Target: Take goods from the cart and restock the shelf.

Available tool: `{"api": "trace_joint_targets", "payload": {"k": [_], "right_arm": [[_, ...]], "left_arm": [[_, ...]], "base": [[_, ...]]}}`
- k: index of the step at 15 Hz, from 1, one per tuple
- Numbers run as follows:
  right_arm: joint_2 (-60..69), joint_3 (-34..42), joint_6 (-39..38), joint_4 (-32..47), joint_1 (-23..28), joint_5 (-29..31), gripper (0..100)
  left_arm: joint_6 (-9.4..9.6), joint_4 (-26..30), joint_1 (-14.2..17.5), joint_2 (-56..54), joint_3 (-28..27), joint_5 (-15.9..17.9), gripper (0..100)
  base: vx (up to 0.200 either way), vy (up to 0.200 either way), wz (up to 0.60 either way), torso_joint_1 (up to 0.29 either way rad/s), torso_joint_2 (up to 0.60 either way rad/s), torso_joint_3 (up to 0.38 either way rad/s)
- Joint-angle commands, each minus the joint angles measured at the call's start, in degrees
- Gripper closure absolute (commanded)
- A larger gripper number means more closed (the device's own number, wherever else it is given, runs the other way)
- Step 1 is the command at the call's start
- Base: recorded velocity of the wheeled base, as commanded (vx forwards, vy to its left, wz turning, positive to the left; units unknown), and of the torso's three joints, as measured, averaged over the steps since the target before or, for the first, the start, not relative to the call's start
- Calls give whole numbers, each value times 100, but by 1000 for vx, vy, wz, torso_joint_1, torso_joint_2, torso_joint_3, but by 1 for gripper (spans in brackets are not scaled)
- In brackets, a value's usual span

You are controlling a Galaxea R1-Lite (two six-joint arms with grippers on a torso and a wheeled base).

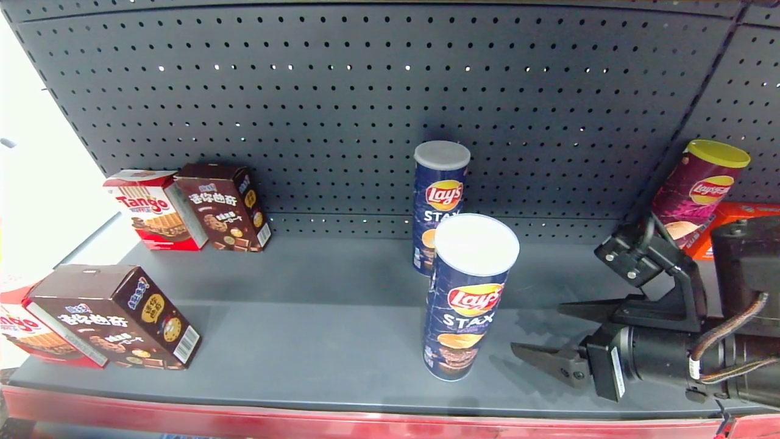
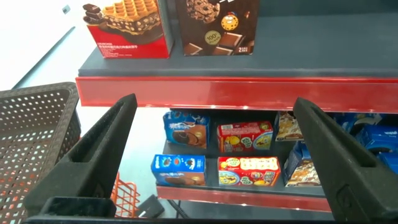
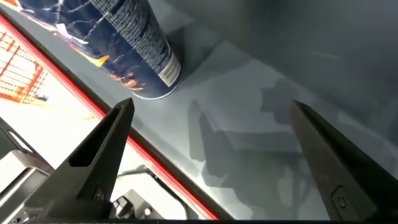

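Note:
Two blue chip cans stand upright on the grey shelf [image 1: 317,305]: one near the front edge [image 1: 466,299], one behind it by the pegboard [image 1: 440,204]. My right gripper [image 1: 536,329] hovers low over the shelf just to the right of the front can, open and holding nothing. In the right wrist view the front can [image 3: 134,50] lies beyond the open gripper [image 3: 211,162], apart from both fingers. My left gripper [image 2: 211,168] is open and empty below the shelf's red front edge [image 2: 236,93], beside a dark mesh cart basket [image 2: 37,137].
Brown and red biscuit boxes [image 1: 216,204] stand at the shelf's back left, and two more [image 1: 116,317] at the front left. A purple chip can [image 1: 698,186] tilts at the far right beside an orange box [image 1: 740,216]. Lower shelves hold snack packs [image 2: 242,137].

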State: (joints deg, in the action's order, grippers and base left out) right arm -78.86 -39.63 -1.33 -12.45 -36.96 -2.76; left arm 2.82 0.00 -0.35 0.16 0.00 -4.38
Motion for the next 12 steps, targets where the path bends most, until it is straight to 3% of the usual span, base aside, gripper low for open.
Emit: {"api": "trace_joint_targets", "payload": {"k": [1, 12], "right_arm": [[-209, -36, 1, -47, -74, 12, 0], [-815, -440, 71, -100, 137, 3, 0]], "left_arm": [[0, 0, 0, 11, 0, -2, 0], [0, 0, 0, 11, 0, -2, 0]], "base": [[0, 0, 0, 0, 0, 0], [0, 0, 0, 0, 0, 0]]}}
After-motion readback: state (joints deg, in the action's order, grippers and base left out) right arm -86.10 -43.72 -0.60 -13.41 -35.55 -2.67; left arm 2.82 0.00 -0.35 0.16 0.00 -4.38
